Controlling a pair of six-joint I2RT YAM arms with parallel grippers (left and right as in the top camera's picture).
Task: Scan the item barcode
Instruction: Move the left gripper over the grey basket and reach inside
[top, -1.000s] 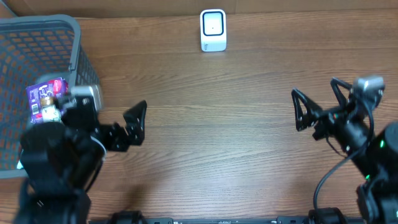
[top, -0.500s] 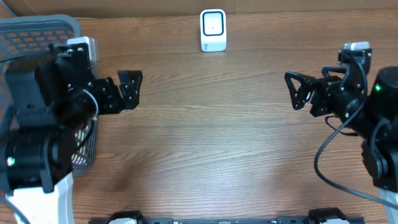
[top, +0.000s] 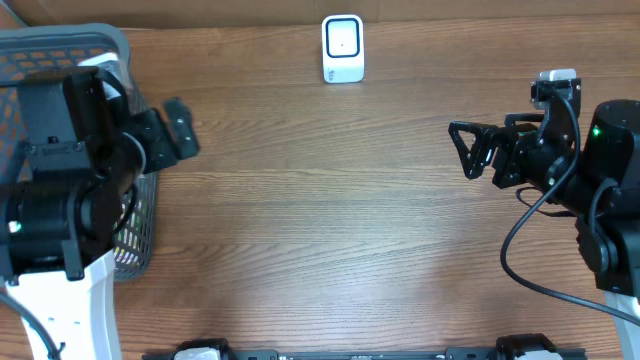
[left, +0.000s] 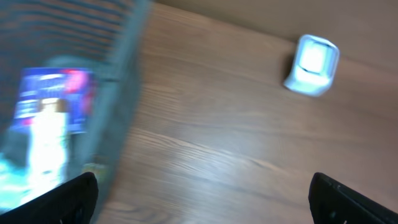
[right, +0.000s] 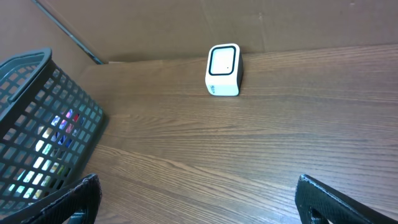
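While the purple packet (left: 53, 106) lay in the basket (top: 60, 38), well apart from the barcode scanner (top: 342, 48), left gripper (top: 176, 128) and right gripper (top: 462, 152) gaped empty; picking and scanning were not yet done.

Item (left: 53, 118) in basket (left: 127, 68) blurred, lbl unreadable.

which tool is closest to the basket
The left tool: it hangs open right beside the grey basket, near its corner. The right tool, also open, is far off on the opposite side.
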